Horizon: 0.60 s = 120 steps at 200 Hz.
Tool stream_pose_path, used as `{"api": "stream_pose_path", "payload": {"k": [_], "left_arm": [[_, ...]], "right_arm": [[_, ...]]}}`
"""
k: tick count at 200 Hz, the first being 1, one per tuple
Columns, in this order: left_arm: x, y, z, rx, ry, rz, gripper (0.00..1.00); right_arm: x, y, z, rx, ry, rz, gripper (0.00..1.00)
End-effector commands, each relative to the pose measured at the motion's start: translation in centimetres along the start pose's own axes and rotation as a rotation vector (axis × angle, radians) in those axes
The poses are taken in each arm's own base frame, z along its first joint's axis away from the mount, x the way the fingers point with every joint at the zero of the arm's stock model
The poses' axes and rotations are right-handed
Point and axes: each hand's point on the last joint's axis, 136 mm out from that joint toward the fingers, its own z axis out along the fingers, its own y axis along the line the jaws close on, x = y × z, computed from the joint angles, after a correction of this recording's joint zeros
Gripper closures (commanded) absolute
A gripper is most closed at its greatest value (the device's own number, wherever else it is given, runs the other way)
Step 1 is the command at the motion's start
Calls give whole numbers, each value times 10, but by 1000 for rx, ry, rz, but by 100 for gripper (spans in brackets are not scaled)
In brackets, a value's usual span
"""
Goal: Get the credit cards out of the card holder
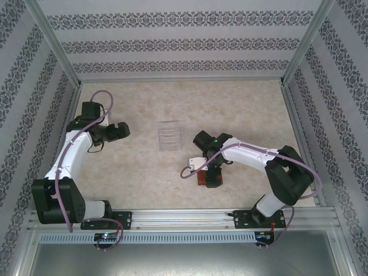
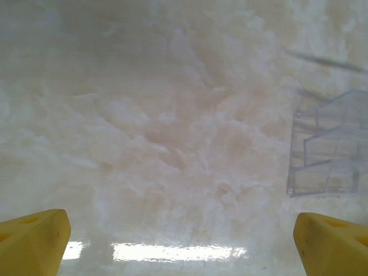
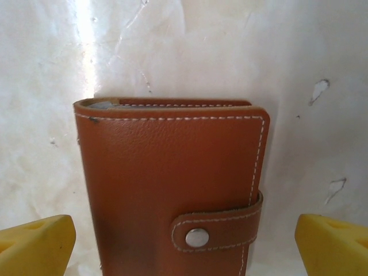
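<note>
The card holder (image 3: 172, 172) is a reddish-brown leather wallet lying folded shut on the pale table, its strap tab (image 3: 230, 221) snapped down by a metal stud. From above the card holder (image 1: 208, 179) lies near the front, right of centre. My right gripper (image 3: 184, 244) hovers just over it, open, its yellow fingertips (image 3: 34, 244) well outside the wallet's two long sides. In the top view the right gripper (image 1: 210, 171) covers part of the wallet. The credit cards are hidden inside the shut holder. My left gripper (image 1: 123, 131) (image 2: 184, 241) is open over bare table at the left.
A clear plastic tray (image 1: 169, 136) stands at mid-table between the arms, and the same tray (image 2: 328, 152) shows at the right of the left wrist view. Patterned walls close in the table on three sides. A metal rail (image 1: 184, 218) runs along the front edge.
</note>
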Motion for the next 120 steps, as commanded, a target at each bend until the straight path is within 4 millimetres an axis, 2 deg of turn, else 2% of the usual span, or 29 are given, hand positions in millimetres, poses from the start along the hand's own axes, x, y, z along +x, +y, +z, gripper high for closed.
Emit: {"api": "stream_pose_path", "payload": {"k": [1, 54, 120], "left_arm": [[5, 9, -1, -21, 22, -11, 0], [6, 13, -1, -35, 29, -13, 0], [6, 15, -2, -41, 24, -9, 0]], "right_arm": [[-1, 0, 8, -19, 2, -28, 2], [0, 9, 21, -84, 17, -17, 2], [7, 3, 28, -72, 58, 5, 8]]}}
